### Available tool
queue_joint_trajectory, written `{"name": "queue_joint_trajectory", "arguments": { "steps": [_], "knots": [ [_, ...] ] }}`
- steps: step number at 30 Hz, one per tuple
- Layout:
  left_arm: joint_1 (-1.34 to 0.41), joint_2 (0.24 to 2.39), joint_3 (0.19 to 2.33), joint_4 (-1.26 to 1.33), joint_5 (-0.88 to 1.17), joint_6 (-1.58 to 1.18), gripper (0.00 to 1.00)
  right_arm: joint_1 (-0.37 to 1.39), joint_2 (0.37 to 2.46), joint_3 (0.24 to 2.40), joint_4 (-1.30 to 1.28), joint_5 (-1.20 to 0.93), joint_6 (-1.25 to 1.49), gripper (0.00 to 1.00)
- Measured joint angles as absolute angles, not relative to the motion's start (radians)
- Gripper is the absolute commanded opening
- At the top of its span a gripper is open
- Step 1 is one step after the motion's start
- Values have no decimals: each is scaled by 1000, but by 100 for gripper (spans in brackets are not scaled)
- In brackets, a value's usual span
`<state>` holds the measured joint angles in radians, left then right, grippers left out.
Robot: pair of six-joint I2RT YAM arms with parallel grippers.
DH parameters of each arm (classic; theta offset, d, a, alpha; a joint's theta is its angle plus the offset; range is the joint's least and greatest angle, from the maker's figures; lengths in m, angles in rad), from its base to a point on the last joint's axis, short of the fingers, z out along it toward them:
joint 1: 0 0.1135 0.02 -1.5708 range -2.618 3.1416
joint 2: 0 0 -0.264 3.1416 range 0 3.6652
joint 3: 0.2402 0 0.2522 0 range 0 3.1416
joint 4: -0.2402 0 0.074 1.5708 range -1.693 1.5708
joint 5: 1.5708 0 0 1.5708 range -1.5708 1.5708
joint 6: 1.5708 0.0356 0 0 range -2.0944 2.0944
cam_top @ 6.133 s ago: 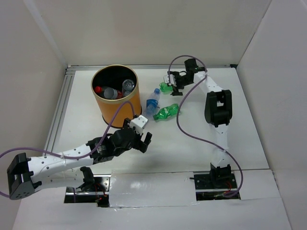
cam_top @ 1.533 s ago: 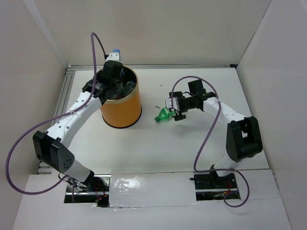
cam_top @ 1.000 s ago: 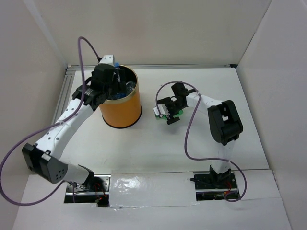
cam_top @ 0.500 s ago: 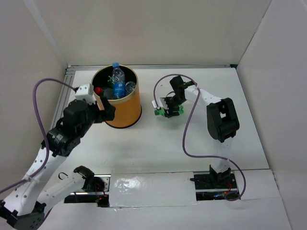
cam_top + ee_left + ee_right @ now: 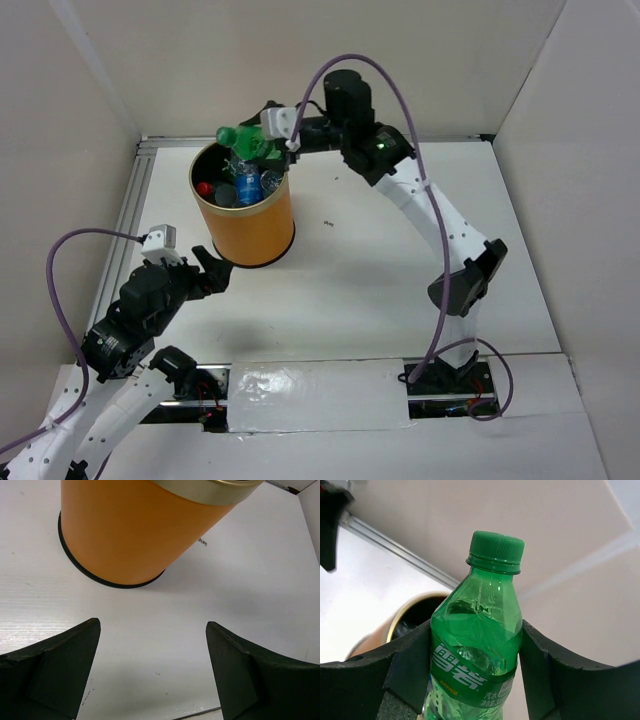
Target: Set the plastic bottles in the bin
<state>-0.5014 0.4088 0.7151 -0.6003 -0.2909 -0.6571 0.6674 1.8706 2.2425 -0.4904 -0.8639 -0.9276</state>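
Note:
The orange bin [image 5: 250, 225] stands at the back left of the table with several plastic bottles inside: one with a blue label [image 5: 249, 186], one with a red cap [image 5: 205, 187], and clear ones. My right gripper [image 5: 262, 140] hangs over the bin's far rim, shut on a green bottle [image 5: 243, 141] whose cap points left. The right wrist view shows that green bottle [image 5: 477, 665] clamped between both fingers, with the bin's rim [image 5: 400, 617] below. My left gripper [image 5: 207, 268] stands open just in front of the bin [image 5: 135, 535], nothing between its fingers.
White walls enclose the table on the left, back and right. A metal rail [image 5: 135, 215] runs along the left edge and another along the back. A small dark speck [image 5: 328, 224] lies on the table right of the bin.
My right arm has lifted the green bottle off the table and carried it left to above the bin's far rim. My left arm has drawn back toward its base and higher.

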Motion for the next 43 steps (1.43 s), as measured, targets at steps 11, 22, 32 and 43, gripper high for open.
{"name": "queue_joint_trajectory", "arguments": {
  "steps": [11, 22, 32, 43],
  "knots": [
    [-503, 412, 713, -611, -280, -709, 99, 765, 2248, 2331, -299, -863, -584, 40],
    [-503, 424, 713, -614, -263, -714, 99, 765, 2329, 2405, -142, -852, -118, 100],
    [-504, 484, 712, -583, -219, -702, 99, 657, 2231, 2406, -244, -742, -84, 100],
    [-513, 674, 712, -410, -75, -622, 99, 487, 1512, 1636, -358, -25, -241, 100]
  ]
}}
